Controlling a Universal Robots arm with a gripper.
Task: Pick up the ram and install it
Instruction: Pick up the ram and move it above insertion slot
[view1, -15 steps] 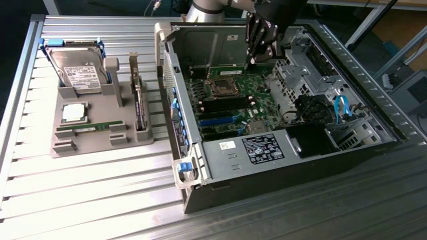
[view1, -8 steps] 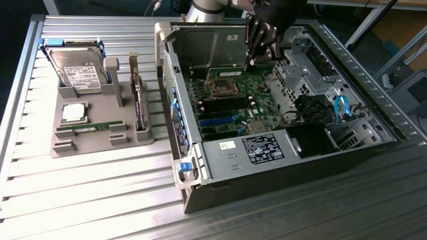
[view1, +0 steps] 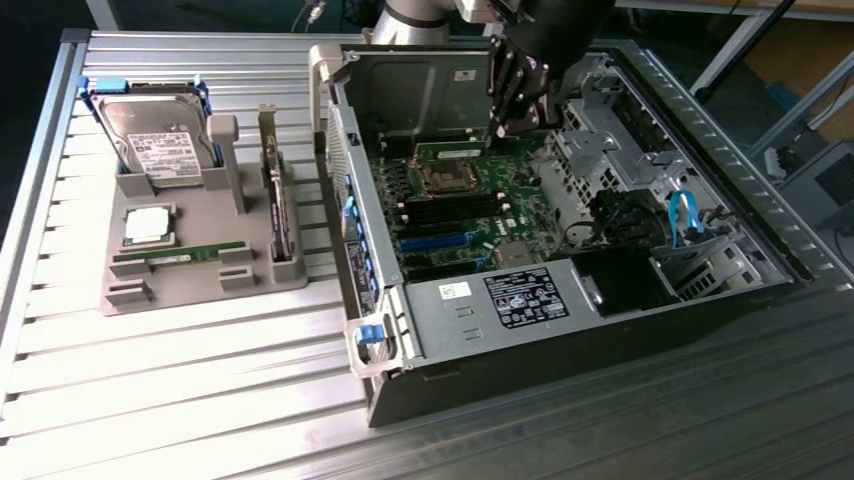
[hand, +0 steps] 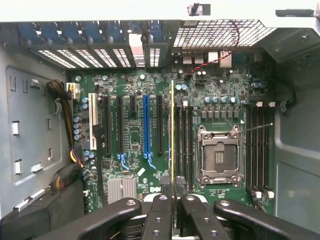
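Jaws of mine are pinching the ram (hand: 172, 140): the two inner fingers (hand: 161, 215) are pressed against its flat faces, and the stick is standing out ahead of them, showing me only its thin yellowish edge.

I am judging the pick-up done and the install in hand, since the ram is out of the tray and I am hanging inside the open case (view1: 534, 400), looking straight down on the motherboard (hand: 130, 135). Directly past the ram's edge, the black memory slots (hand: 184, 145) are running parallel to it and just beside its line. Whether the stick is hanging clear above a slot or already touching one, I cannot tell. Seating it calls for the edge lying exactly over one slot, square to it, before any push along the stick's own plane.

Just beyond those slots the empty processor socket (hand: 218, 155) is sitting, with the blue slot (hand: 146, 125) on the ram's other side.

Well apart from the jaws, outside the case, the grey tray (view1: 200, 290) is resting on the worktop (view1: 200, 380), carrying a hard drive (view1: 158, 140), a processor chip (view1: 147, 225) and another green stick (view1: 180, 256).
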